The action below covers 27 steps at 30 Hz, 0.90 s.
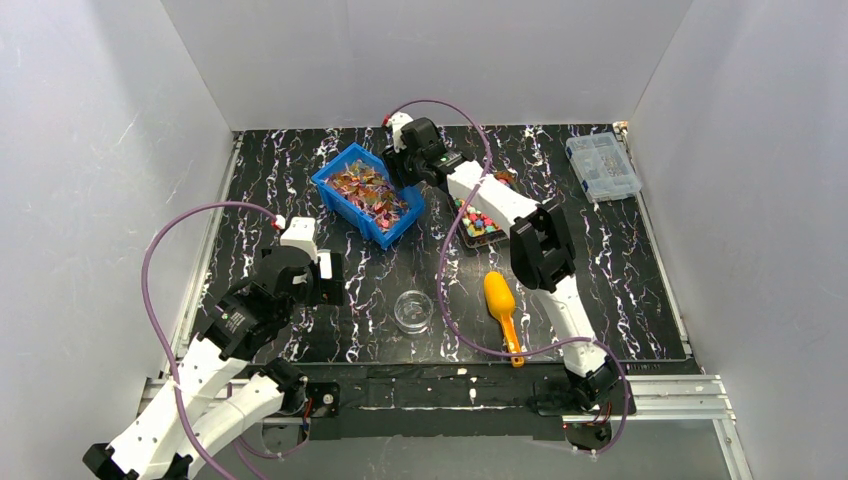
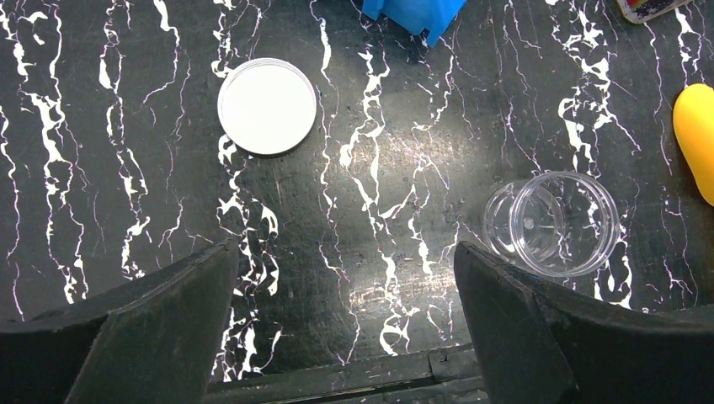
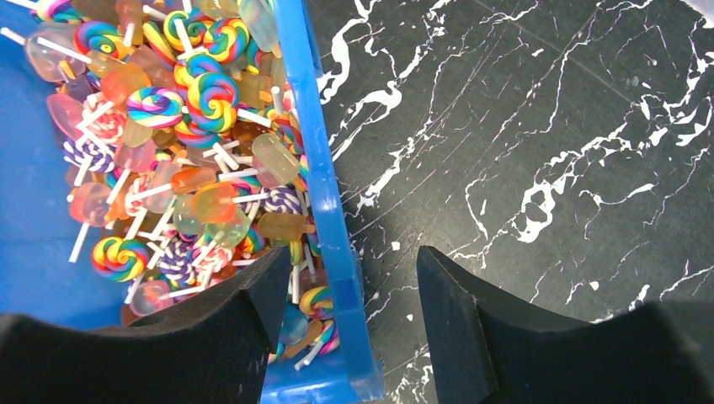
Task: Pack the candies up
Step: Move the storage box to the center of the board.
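Arm bases (image 1: 590, 385) nearest, top view. Beyond them left claw (image 1: 328, 272) hung wide over bench (image 1: 270, 190), near clear jar (image 1: 414, 311) and scoop (image 1: 503, 305). Cube candies (image 1: 478, 222) sat in dark tray (image 1: 465, 243) under right forearm, beside blue bin (image 1: 345, 213).
Left wrist: jar empty, white lid (image 2: 267, 106) lying apart from it.
Right wrist: right claw (image 3: 354, 261) half-wide astride bin wall, gripping nothing. If bin is to be shifted, seat wall deep, close square, keep clear of lollipops (image 3: 194, 93).

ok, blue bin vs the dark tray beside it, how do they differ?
Colour: the blue bin is bright blue, the dark tray near black. Contents: the bin holds swirl lollipops and translucent stick sweets; the tray holds the candies, small chunks in mixed colours. Cover: the right arm hides part of the tray; the bin shows almost whole. Both are open-topped and sit on the table.
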### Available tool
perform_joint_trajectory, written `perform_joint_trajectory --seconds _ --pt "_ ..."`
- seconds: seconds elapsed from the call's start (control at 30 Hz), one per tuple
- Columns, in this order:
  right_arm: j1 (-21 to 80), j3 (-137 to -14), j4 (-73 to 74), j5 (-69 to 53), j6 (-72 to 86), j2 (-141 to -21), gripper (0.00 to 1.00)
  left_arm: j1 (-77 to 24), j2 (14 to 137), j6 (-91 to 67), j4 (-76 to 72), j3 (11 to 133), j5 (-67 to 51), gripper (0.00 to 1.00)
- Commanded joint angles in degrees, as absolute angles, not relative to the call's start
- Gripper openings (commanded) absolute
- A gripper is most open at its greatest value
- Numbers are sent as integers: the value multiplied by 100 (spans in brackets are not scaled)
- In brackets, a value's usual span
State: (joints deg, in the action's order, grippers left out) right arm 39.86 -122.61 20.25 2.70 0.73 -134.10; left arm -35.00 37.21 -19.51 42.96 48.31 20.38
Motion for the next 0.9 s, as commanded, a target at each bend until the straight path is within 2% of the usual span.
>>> perform_joint_trajectory --seconds 0.0,0.13,0.23,0.43,0.5,0.6,0.87 --pt "3948 -12590 1727 120 -126 -13531 64 -3507 3744 -1949 4421 4808 2162 99" --pt "3946 -12549 1702 165 -53 -13571 58 -3507 3744 -1944 4427 4812 2171 99" --pt "3940 -12452 1696 58 -44 -13559 47 -3507 3744 -1951 4430 4816 2179 99" --pt "3943 -11477 1362 -80 -44 -12874 2 -3507 3735 -1960 4446 4808 2210 99" --pt "3944 -10919 1137 -35 -44 -12465 1 -3511 3750 -1967 4447 4808 2224 99" --pt "3947 -10555 1168 384 160 -12108 1 -3507 3737 -1977 4464 4808 2258 99" --pt "3946 -9535 813 489 519 -11403 1 -3507 3727 -1995 4473 4808 2303 99"
